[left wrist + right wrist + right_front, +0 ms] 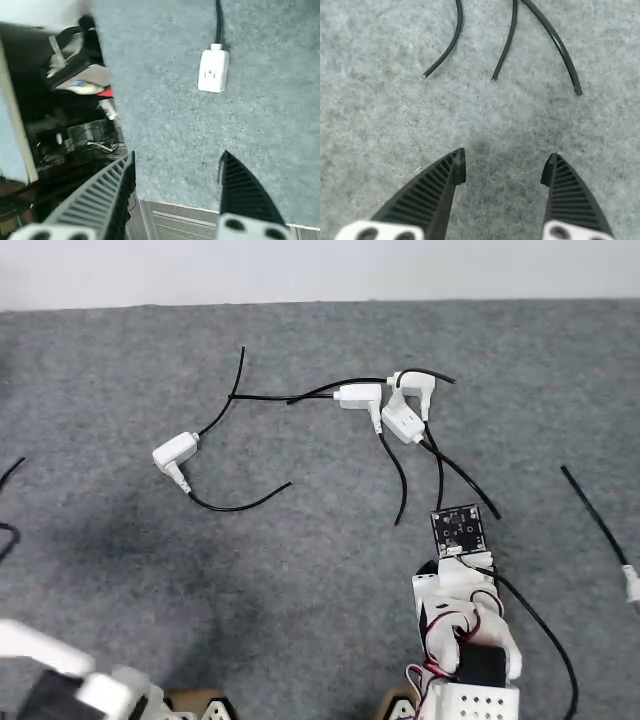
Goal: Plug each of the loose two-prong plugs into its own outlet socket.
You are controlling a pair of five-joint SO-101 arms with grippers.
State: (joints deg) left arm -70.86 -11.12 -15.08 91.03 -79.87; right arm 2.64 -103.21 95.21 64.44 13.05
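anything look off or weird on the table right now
Yes: the black cords end in cut stubs lying loose on the grey carpet, joined to nothing. Three white plug pieces also lie bunched together with cords crossing, while a fourth sits alone apart.

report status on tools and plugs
Left tool open, empty; outlet socket ahead. Right tool open, empty, short of loose cable ends. White connectors bunched farther out.
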